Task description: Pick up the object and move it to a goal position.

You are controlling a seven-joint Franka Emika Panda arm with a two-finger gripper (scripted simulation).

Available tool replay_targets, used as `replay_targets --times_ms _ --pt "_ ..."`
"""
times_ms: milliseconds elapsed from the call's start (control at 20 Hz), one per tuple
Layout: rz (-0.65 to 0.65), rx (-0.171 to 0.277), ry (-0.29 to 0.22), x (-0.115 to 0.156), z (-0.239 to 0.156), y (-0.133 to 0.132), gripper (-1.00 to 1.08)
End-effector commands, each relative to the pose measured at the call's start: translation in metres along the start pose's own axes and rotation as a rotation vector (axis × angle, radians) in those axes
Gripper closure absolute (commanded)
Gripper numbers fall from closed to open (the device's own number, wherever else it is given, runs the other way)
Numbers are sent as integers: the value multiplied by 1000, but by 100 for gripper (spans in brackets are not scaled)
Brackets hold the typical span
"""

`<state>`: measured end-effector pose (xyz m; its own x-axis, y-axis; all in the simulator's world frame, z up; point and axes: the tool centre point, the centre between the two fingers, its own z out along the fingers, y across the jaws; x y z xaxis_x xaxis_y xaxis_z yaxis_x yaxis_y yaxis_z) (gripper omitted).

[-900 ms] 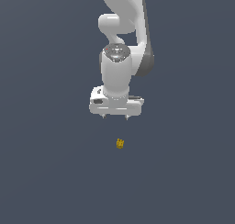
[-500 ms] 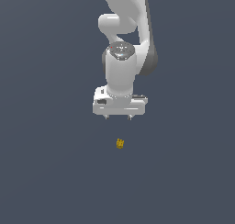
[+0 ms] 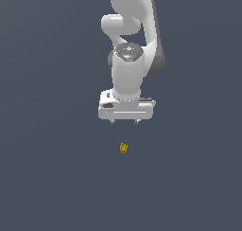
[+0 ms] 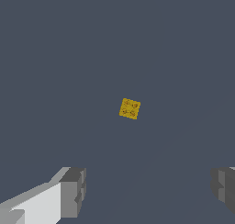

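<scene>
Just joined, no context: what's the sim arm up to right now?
A white Franka arm is working toward a tiny yellow-orange blocky object lying alone on the dark grey floor. Its white gripper hangs above the object, apart from it, holding nothing. In the wrist view the two grey fingers stand wide apart, with the block on the floor beyond them. Nothing is grasped yet; no goal marker is visible.

The white arm hangs vertically, wrist pointing down; its end effector (image 3: 124, 121) holds nothing, fingers (image 4: 72, 192) spread wide (both tips visible).
</scene>
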<state>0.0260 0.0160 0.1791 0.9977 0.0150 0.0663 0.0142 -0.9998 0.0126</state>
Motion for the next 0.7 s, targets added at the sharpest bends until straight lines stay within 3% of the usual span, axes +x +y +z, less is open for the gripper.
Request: replay_targets --times_ms 0,650 --pt "10 1 -3 2 4 0 -92" --pt "160 6 -43 31 67 7 -92"
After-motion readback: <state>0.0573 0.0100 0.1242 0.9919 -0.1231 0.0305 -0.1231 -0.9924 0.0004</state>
